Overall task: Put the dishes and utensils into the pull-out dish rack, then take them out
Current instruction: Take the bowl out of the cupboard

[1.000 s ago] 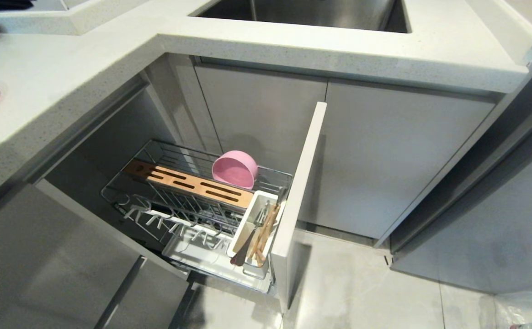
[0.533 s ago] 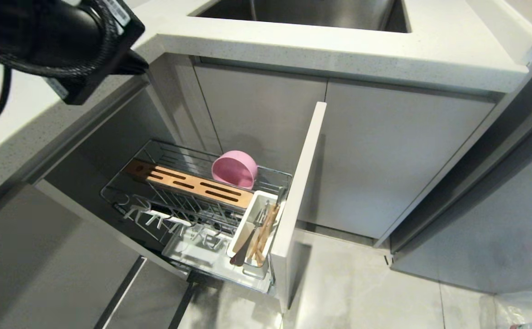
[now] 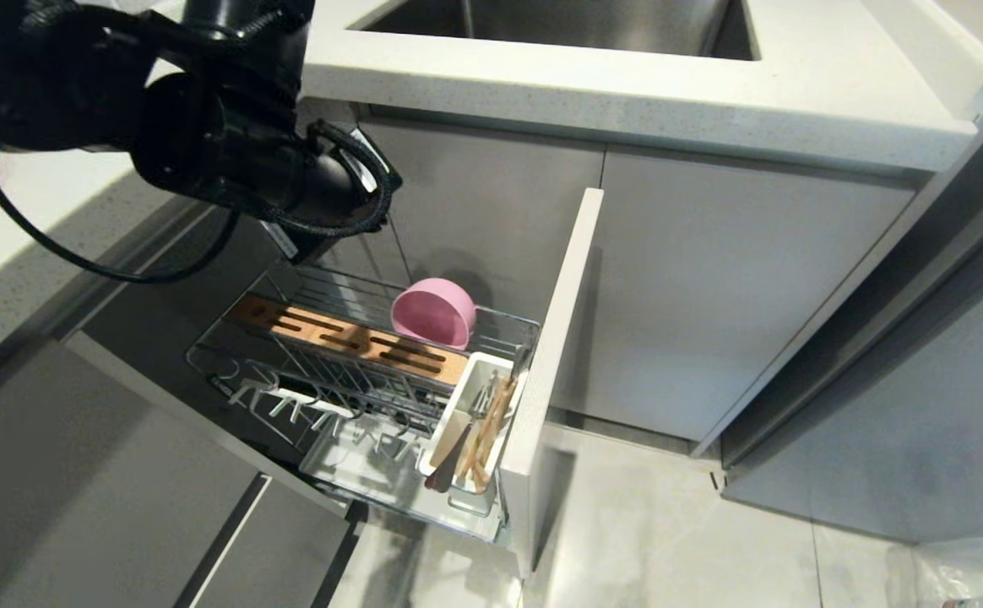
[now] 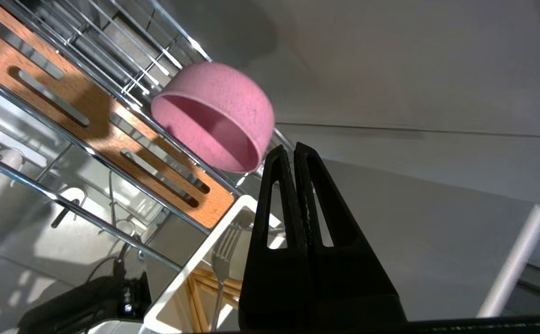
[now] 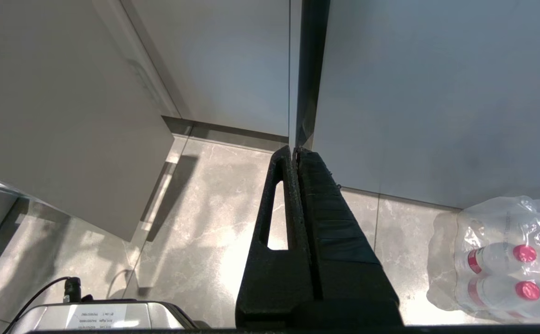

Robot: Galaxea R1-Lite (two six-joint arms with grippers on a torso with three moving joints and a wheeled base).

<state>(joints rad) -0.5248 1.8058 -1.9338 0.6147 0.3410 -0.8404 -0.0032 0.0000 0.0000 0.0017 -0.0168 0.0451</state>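
With the left hand [image 4: 293,149] closed and empty above the rack [image 3: 356,338], the rigid, light bowl [image 4: 214,116] is probably best gripped at its rim.

The left gripper [image 4: 293,150], fingers pressed together, hangs beside the tilted pink bowl [image 4: 216,116] at the rack's [image 4: 89,148] end.

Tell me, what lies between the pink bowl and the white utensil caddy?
In the head view, the slotted wooden strip's end and chrome rack wires lie between the pink bowl and the white utensil caddy.
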